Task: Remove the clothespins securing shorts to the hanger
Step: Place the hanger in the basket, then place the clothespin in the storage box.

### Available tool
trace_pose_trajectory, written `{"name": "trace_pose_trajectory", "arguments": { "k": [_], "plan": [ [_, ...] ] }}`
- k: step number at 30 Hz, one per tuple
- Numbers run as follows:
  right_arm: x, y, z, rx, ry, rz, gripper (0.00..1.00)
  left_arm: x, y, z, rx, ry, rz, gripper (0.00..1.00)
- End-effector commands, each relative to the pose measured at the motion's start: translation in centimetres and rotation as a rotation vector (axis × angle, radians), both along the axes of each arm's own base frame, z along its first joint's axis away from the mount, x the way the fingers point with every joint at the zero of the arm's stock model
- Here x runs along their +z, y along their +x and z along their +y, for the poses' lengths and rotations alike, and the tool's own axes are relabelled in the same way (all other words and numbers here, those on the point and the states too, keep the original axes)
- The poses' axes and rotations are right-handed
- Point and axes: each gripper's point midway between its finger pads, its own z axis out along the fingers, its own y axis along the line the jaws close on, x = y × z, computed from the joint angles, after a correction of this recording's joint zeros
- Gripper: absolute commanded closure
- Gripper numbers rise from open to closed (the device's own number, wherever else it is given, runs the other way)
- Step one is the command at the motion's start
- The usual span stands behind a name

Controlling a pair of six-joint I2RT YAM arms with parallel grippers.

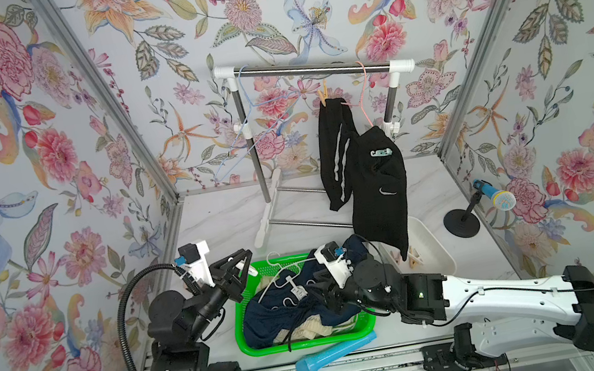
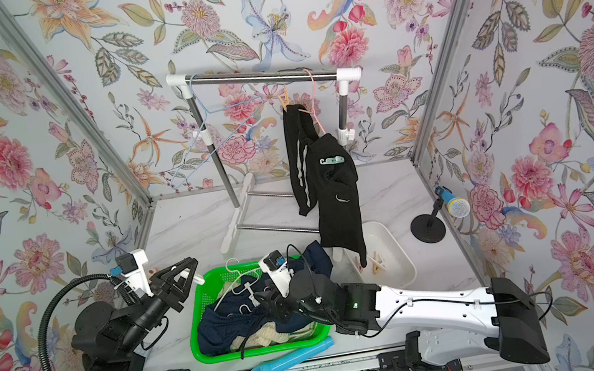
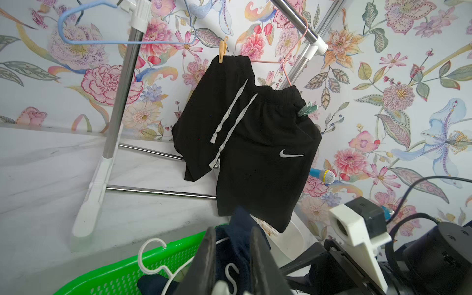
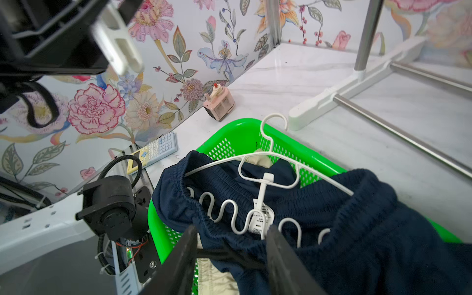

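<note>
Apparently bound for the tray (image 1: 430,243), the white clip (image 4: 119,51) sits pinched between the left gripper's (image 1: 246,261) near-closed jaws, while the right gripper's (image 4: 232,228) jaws gape empty astride the navy shorts (image 4: 357,224).

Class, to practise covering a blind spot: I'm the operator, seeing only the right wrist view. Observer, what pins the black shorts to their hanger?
Observer: A tan clothespin grips one waistband corner of the black shorts.
Operator: Anything at the other corner?
Observer: A teal clip bites the waistband there.
Operator: Any loose pegs around?
Observer: Wooden pegs lie in the white tray, under the shorts' hem.
</note>
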Motion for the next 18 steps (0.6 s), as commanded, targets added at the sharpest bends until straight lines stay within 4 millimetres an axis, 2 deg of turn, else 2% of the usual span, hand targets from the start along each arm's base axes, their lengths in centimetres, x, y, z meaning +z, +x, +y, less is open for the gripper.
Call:
{"name": "trace_pose_trajectory", "arguments": {
  "k": [1, 5, 11, 18],
  "plan": [
    [2.9, 0.9, 0.4, -0.019, -0.003, -0.157, 0.53, -0.1, 0.0, -0.8, -0.021, -0.059, 0.009, 1.00],
    [4.7, 1.6, 1.7, -0.019, -0.016, -0.245, 0.50, -0.8, 0.4, -2.7, -0.044, -0.053, 0.028, 1.00],
    [5.8, 1.8, 3.9, 0.019, -0.030, -0.291, 0.48, -1.0, 1.2, -5.9, -0.063, 0.013, 0.022, 1.00],
    [5.6, 2.2, 4.6, 0.011, -0.069, -0.296, 0.46, -1.1, 2.1, -6.8, -0.073, 0.009, 0.033, 1.00]
  ]
}}
